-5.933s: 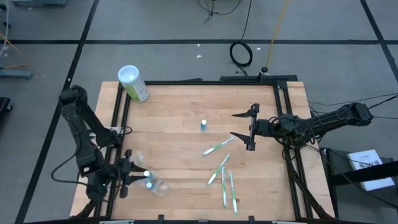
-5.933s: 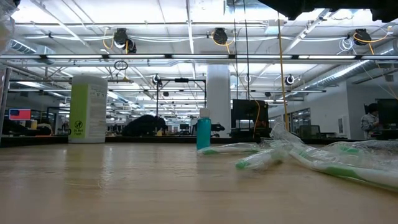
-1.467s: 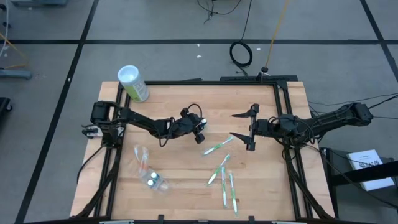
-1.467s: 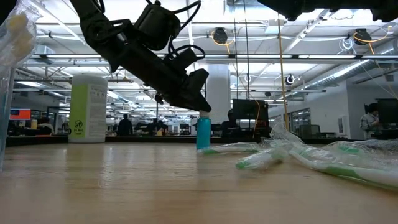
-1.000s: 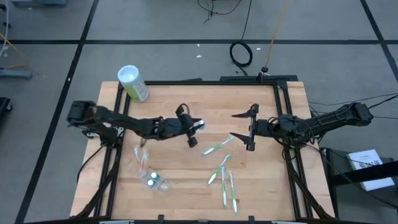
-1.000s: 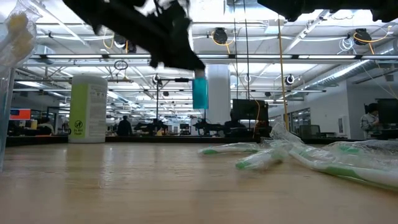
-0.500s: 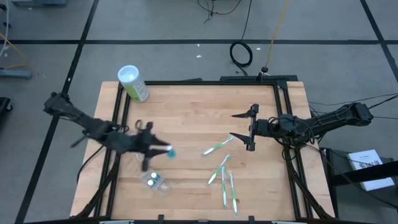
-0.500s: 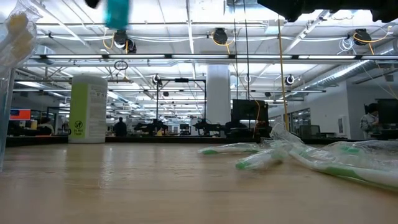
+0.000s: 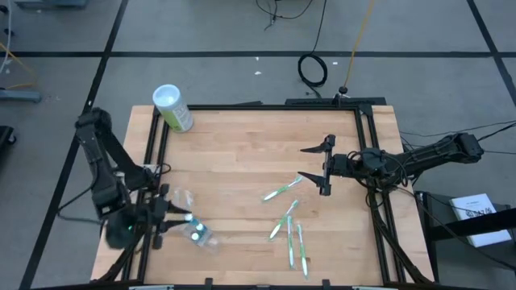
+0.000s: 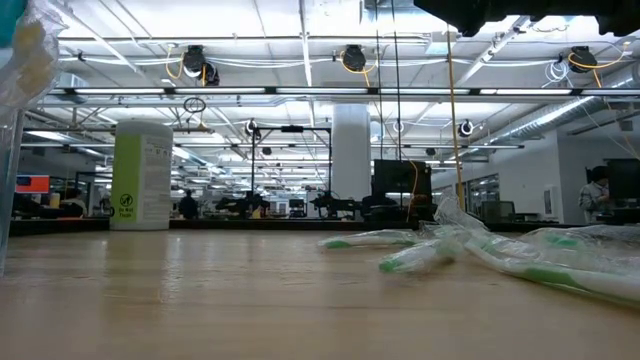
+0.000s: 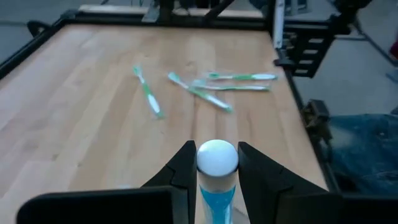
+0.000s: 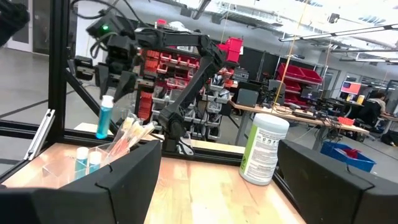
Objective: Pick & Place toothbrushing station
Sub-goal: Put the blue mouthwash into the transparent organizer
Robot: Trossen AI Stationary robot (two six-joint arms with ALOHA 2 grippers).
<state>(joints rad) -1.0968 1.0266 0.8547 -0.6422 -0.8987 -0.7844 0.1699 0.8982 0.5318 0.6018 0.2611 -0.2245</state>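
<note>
Gripping a small blue tube (image 11: 217,180) with a white cap between its two fingers, the left tool (image 9: 165,219) hangs over the near left corner of the bench (image 9: 242,137), right above the clear holder (image 9: 196,229). In the right wrist view the tube (image 12: 105,118) is upright just above the holder (image 12: 68,165), where two more blue tubes (image 12: 87,162) stand beside some toothbrushes. Four toothbrushes (image 9: 289,225) lie loose on the wood toward the right. The right tool (image 9: 314,163) waits near the right edge, spread wide and holding nothing. A green canister (image 9: 172,108) sits at the far left corner.
</note>
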